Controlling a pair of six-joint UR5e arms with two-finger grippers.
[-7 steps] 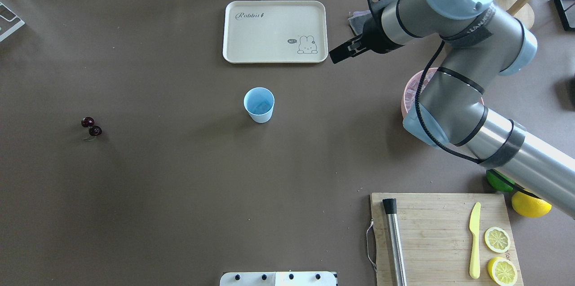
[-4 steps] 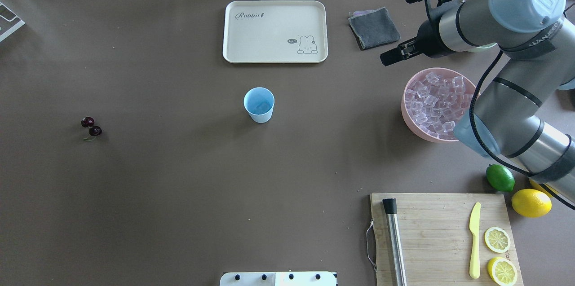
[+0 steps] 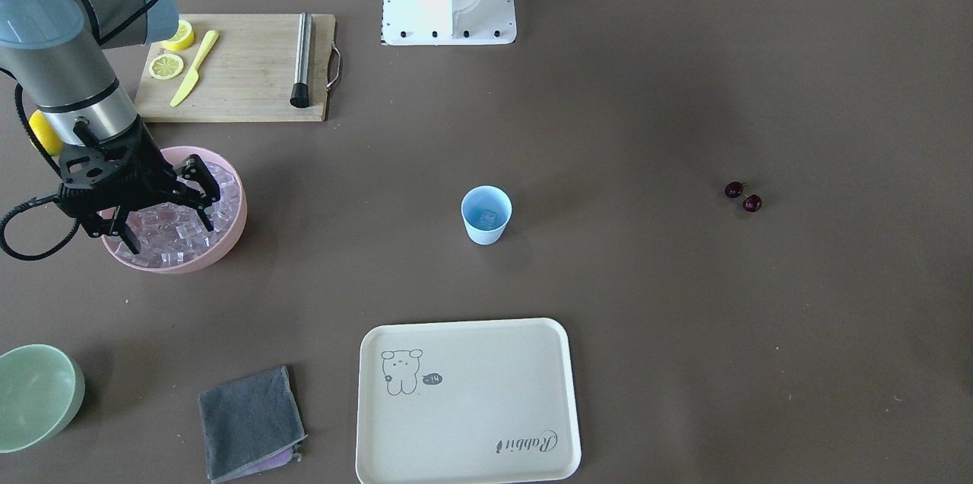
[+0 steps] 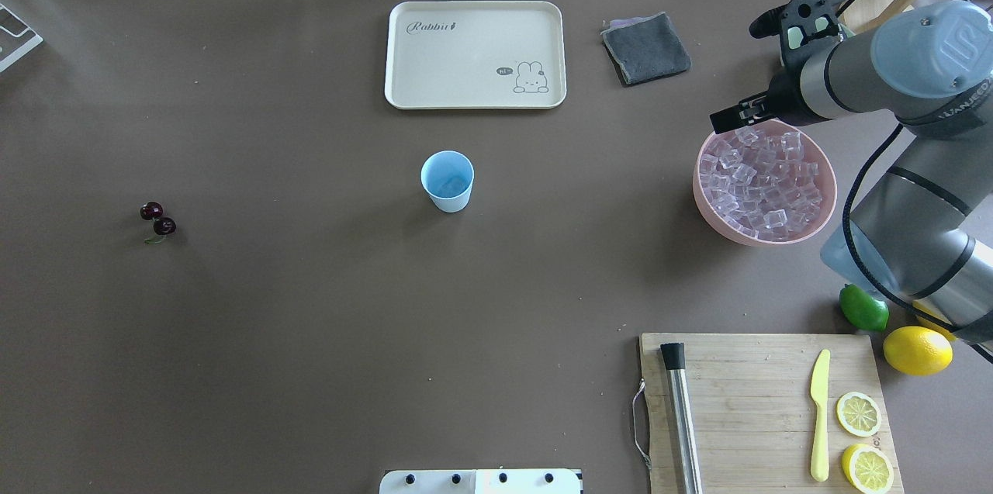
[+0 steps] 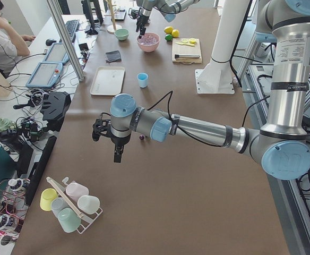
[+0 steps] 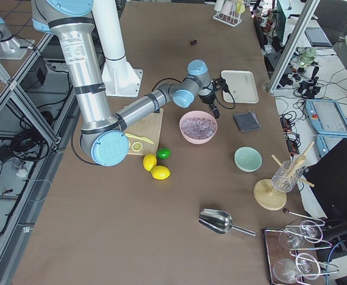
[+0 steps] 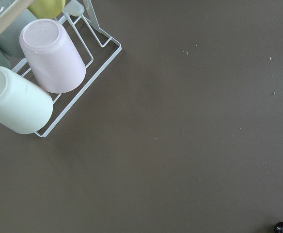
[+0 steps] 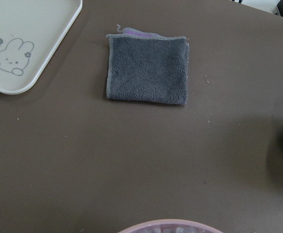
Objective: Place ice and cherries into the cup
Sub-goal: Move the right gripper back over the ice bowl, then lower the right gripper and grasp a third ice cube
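Observation:
The light-blue cup stands upright mid-table and shows in the front view with one ice cube inside. The remaining ice fills a pink bowl. My right gripper is open and empty, just above the ice at the bowl's far rim; it also shows in the overhead view. The cherries lie on the table far left, at the right in the front view. My left gripper hovers near the cherries; I cannot tell whether it is open or shut.
A cream tray and a grey cloth lie at the back. A cutting board holds a knife, lemon halves and a metal tool. A lime, a lemon, a green bowl and a cup rack are nearby.
My right arm has swung right, from beside the tray to the pink bowl's far rim, uncovering the bowl. The cup and the cherries have not moved.

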